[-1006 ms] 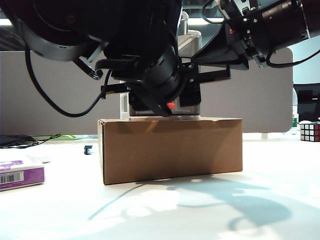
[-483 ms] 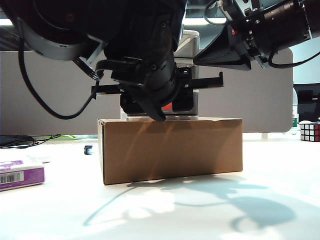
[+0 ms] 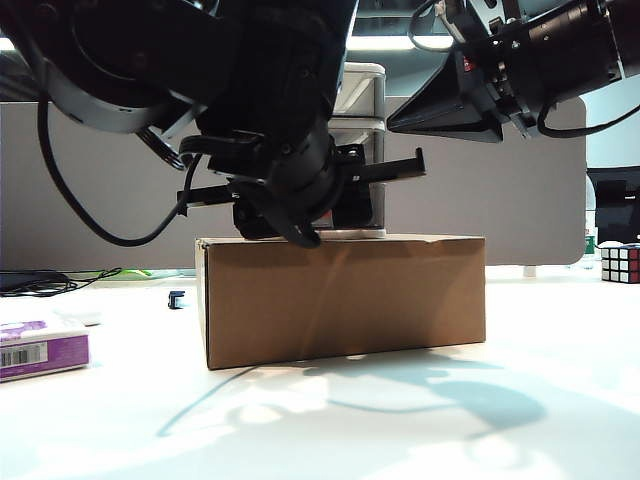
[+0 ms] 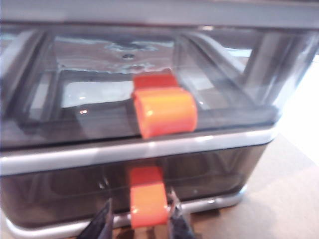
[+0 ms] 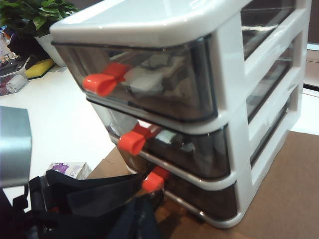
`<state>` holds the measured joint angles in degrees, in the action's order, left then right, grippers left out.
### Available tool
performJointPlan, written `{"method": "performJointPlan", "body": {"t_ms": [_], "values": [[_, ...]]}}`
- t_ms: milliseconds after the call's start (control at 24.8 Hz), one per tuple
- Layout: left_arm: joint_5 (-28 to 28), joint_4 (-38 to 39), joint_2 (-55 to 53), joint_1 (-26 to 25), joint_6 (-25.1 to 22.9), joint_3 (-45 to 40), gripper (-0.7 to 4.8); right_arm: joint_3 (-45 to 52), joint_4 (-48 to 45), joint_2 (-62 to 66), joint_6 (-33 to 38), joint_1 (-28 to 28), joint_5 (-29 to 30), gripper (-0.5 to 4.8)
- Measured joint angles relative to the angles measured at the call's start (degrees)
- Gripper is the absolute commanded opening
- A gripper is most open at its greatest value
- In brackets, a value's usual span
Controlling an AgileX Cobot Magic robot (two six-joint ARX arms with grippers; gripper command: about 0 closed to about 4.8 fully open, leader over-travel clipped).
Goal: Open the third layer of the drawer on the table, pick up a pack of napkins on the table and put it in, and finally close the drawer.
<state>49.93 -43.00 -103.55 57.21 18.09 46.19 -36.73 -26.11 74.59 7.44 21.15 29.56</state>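
The drawer cabinet (image 5: 227, 94) stands on a brown cardboard box (image 3: 345, 300). Its third layer (image 4: 65, 191) sits pushed in. My left gripper (image 4: 140, 200) is level with that layer's red-orange knob (image 4: 148, 203). Its fingers straddle the knob: one finger (image 4: 178, 221) touches it, and the other (image 4: 102, 224) stands a small gap away. In the exterior view the left arm (image 3: 290, 170) hides most of the cabinet. My right gripper (image 3: 397, 124) hangs high beside the cabinet's top and holds nothing I can see. The pack of napkins (image 3: 40, 350) lies on the table (image 3: 400, 420) at the far left.
A Rubik's cube (image 3: 620, 263) sits at the far right of the table. A small dark object (image 3: 176, 299) lies left of the box, and black cables (image 3: 50, 280) run behind it. A grey partition (image 3: 520, 200) closes the back. A potted plant (image 5: 30, 15) stands beyond the cabinet.
The left arm has shifted left in the exterior view and now covers most of the red knob that showed beneath it before. The right arm has stayed in place.
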Motion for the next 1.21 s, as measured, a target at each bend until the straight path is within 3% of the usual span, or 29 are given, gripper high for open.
{"method": "performJointPlan", "body": {"t_ms": [805, 845, 1006, 1207], "values": [[-1.6, -0.5, -2.0, -0.2, 1.0, 2.4, 1.14, 0.0, 0.1, 0.0, 0.0, 0.0, 0.0, -0.06], [-1.2, -0.5, -2.0, -0.2, 0.6, 2.4, 1.09, 0.0, 0.1, 0.0, 0.0, 0.0, 0.0, -0.06], [-0.8, -0.5, -2.0, -0.2, 0.0, 2.5, -0.06, 0.0, 0.6, 0.0, -0.2, 0.0, 0.0, -0.06], [-0.3, -0.5, -2.0, -0.2, 0.0, 2.5, -0.06, 0.0, 1.2, 0.0, -0.9, 0.0, 0.0, -0.06]]}}
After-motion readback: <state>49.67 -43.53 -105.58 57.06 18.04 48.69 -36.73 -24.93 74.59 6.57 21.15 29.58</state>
